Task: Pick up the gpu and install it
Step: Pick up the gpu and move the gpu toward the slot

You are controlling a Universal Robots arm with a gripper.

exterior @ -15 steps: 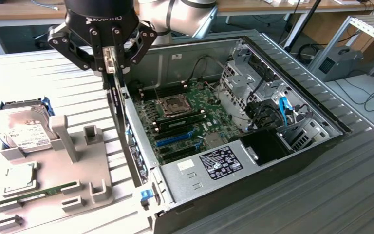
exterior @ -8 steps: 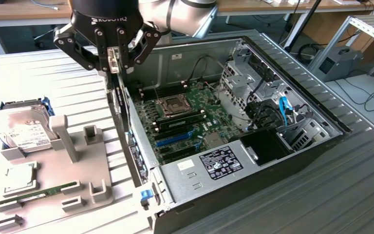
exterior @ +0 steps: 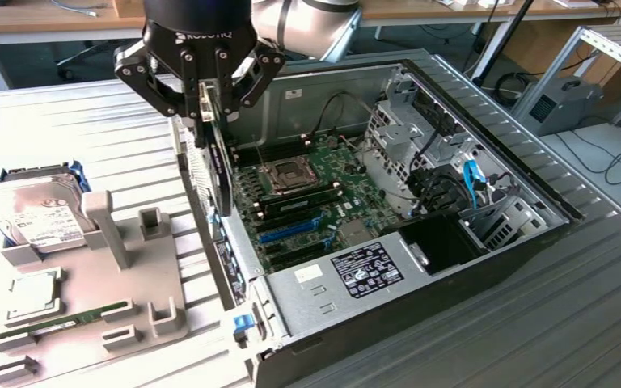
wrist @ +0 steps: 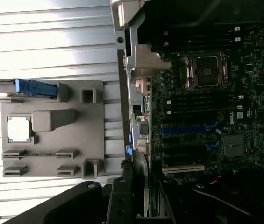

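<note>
The gpu [exterior: 217, 162] hangs edge-on as a thin dark card, its long side pointing down. My gripper [exterior: 209, 111] is shut on its upper end. The card's lower end is below the top rim of the open computer case [exterior: 322, 323], by the case's wall on the exterior view's left and above the motherboard [exterior: 310, 194]. In the wrist view the gpu [wrist: 141, 175] runs out from my gripper [wrist: 139, 207] as a narrow grey strip along the edge of the motherboard [wrist: 202, 116], near the blue expansion slot [wrist: 188, 129].
A grey parts stand [exterior: 106, 299] lies on the exterior view's left, carrying a hard drive [exterior: 35, 214] in a blue frame, a processor [exterior: 32, 295] and a green memory stick [exterior: 62, 319]. The case holds the CPU socket [exterior: 289, 174], drive cages [exterior: 397, 129] and a power supply [exterior: 365, 271].
</note>
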